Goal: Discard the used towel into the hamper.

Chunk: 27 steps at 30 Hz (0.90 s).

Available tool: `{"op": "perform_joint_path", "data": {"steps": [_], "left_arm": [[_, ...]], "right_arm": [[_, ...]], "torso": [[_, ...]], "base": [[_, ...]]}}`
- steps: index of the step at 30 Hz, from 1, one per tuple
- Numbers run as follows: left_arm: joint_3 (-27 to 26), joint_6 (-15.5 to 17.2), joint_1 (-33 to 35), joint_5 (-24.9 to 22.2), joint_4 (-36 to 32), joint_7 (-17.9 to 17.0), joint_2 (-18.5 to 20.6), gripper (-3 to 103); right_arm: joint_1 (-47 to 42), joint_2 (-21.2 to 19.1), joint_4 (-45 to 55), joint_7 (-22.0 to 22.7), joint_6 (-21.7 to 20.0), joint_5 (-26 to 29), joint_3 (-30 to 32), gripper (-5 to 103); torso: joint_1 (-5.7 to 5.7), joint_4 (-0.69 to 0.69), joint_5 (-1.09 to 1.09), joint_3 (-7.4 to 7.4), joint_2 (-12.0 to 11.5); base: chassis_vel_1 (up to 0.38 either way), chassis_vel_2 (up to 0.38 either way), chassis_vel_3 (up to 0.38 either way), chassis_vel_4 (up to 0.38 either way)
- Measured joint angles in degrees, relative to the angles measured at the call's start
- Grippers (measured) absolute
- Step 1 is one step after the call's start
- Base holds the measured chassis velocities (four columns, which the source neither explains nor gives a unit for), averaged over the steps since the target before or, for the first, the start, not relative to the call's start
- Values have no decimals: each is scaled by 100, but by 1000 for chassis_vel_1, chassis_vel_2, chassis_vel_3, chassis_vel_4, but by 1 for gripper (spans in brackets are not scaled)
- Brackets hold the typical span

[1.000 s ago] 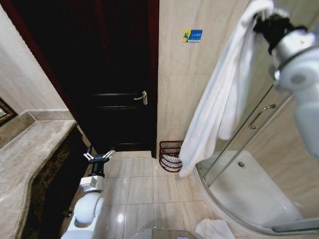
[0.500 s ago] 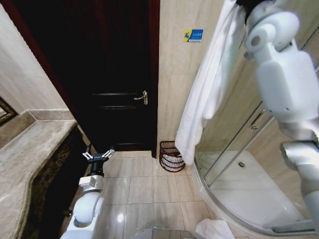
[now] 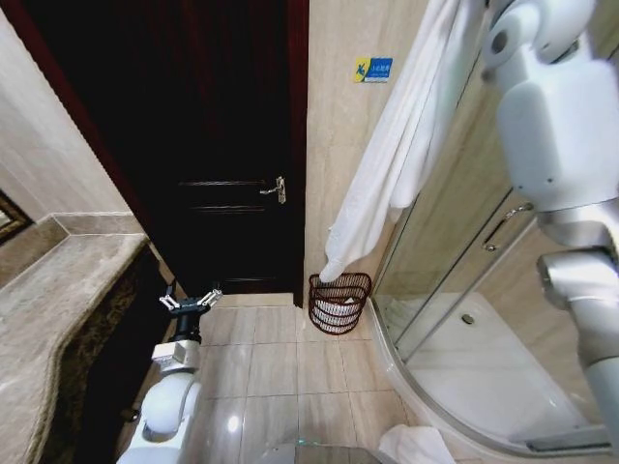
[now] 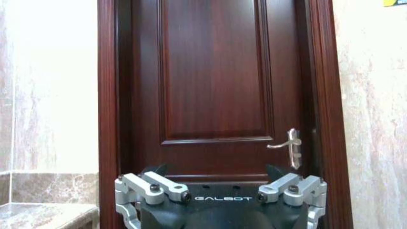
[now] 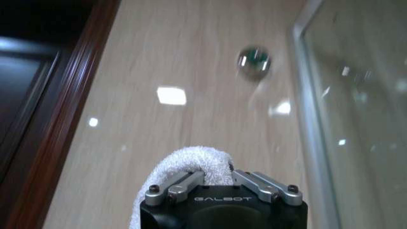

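Note:
The used towel [image 3: 387, 164] is white and hangs long in front of the beige tiled wall, its lower tip just above the hamper [image 3: 338, 302]. The hamper is a dark reddish-brown openwork basket on the floor in the corner between door frame and shower. In the right wrist view my right gripper [image 5: 218, 180] is held up high and shut on the towel's top fold [image 5: 198, 163]. My right arm [image 3: 551, 126] fills the upper right of the head view. My left gripper [image 3: 191, 303] waits low by the counter, open and empty, and faces the door [image 4: 216, 71].
A dark wooden door [image 3: 222, 145] with a metal handle [image 3: 277, 189] stands left of the hamper. A stone counter [image 3: 58, 309] runs along the left. The curved glass shower [image 3: 464, 319] is at the right. A white cloth [image 3: 416, 447] lies on the tiled floor [image 3: 280, 367].
My right arm has swung left with the towel, whose lower end now hangs over the hamper rather than beside it. The left arm has not moved.

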Motion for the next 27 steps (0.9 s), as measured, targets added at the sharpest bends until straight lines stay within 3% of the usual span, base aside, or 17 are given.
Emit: {"op": "perform_joint_path", "data": {"steps": [15,21,27], "left_arm": [[110,-30,-135,10,278,13,48,100],[125,-40,-155,13,308,23,64,100],[95,-73,-110,6,285,24,79,100]], "right_arm": [[-1852,-153,647,54,168,-327,332,2],[-1760,-9,585,161,200,-265,321,2],[-1056,406,25,272,281,-251,232,2]], "torso": [[0,-2,0,0,0],[0,-2,-2,0,0],[0,0,-2,0,0]], "base": [[0,0,0,0],[0,0,0,0],[0,0,0,0]]}}
